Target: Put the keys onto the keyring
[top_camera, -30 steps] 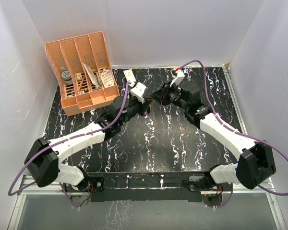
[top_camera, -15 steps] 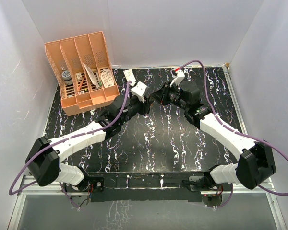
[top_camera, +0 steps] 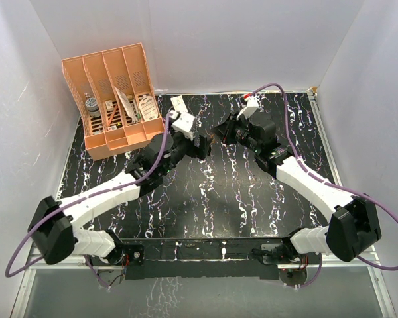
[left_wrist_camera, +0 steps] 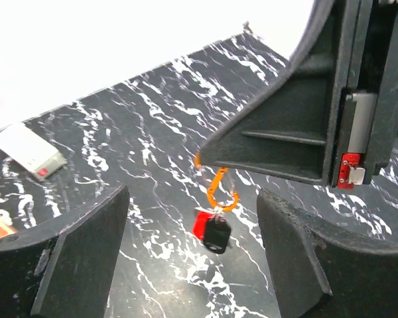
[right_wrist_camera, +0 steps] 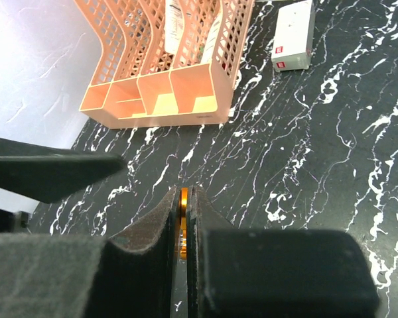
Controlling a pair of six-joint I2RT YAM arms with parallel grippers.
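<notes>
The orange keyring [left_wrist_camera: 219, 189] hangs from my right gripper's fingertips [left_wrist_camera: 209, 154], in mid-air above the table. Two keys dangle from its lower end, one with a red head [left_wrist_camera: 199, 226] and one with a black head [left_wrist_camera: 217, 237]; their blades are blurred. In the left wrist view my left gripper [left_wrist_camera: 192, 202] is open, its fingers wide on either side of the keys and touching nothing. My right gripper [right_wrist_camera: 184, 193] is shut on the keyring [right_wrist_camera: 183, 225], an orange sliver between its pads. From above, the two grippers [top_camera: 200, 147] [top_camera: 220, 136] face each other at mid-table.
An orange mesh file organiser [top_camera: 113, 99] with papers and small items stands at the back left. A small white box with a red label [right_wrist_camera: 292, 34] lies flat on the black marbled table [top_camera: 205, 199] beside it. White walls enclose the table.
My left gripper has gone from shut to wide open and drawn back a little to the left. The right gripper stays shut on the keyring.
</notes>
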